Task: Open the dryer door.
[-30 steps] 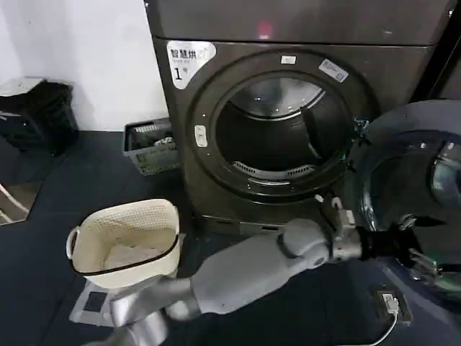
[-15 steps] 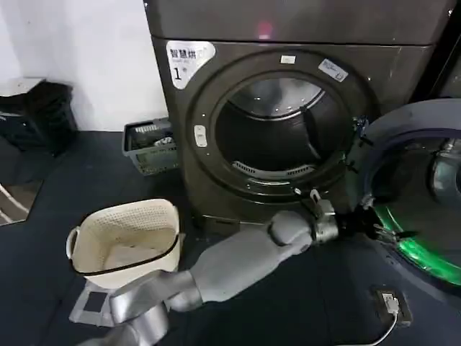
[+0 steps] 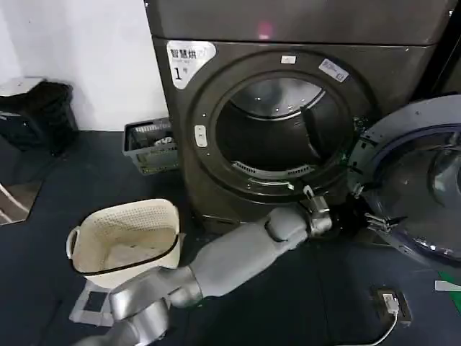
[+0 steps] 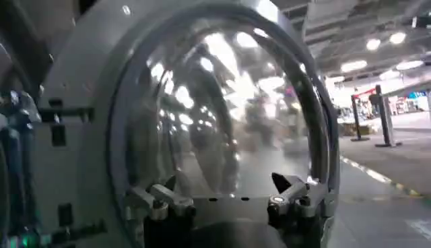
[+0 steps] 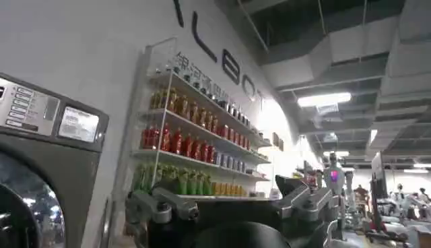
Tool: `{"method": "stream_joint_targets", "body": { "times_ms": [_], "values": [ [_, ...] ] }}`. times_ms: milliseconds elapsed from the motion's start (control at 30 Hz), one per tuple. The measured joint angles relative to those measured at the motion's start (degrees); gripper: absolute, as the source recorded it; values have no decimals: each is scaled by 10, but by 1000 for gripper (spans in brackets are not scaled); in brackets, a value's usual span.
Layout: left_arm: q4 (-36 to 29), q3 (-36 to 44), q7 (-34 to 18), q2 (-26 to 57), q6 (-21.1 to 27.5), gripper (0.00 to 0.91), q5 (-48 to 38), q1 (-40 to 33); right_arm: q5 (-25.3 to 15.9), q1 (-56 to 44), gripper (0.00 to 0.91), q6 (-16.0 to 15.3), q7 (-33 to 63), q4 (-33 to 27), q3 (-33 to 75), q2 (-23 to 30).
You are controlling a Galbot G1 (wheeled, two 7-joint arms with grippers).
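Chrome-rimmed dryer door (image 3: 414, 191): swung wide, you're essentially done.
Dryer (image 3: 288, 108): drum exposed.
Left gripper (image 3: 374, 220): fingers spread, empty, near door's inner side.
Right gripper (image 5: 229, 202): spread, idle.

Dryer (image 3: 216, 184): dark grey-brown metallic front, white label (image 3: 189, 59) with black characters and a "1", dull silver drum interior. Dryer door (image 3: 414, 180): grey-blue inner side around dark tinted glass; in the left wrist view the glass (image 4: 222, 114) mirrors pale ceiling lights. Laundry basket (image 3: 126, 241), near left: cream perforated weave with black rim band; crate (image 3: 148, 148) against white wall: grey; floor (image 3: 57, 187): dark navy; left arm (image 3: 238, 259): matte silver-grey.
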Motion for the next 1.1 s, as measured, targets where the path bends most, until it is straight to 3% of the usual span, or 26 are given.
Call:
{"method": "stream_joint_targets", "body": {
  "times_ms": [300,500,800,1100],
  "values": [
    [-16,-13,-36,0,-110,907,33,2,0,-4,907,9,0,-3,6,-7],
    [-55,-15,-58,0,-156,907,71,12,0,4,907,11,0,-2,0,-10],
    [-127,-8,-68,1,-164,907,61,12,-5,9,907,10,-2,-3,-1,-15],
    [-183,-7,-63,100,-176,907,53,20,-5,7,907,10,-2,1,0,-19]
  ]
}}
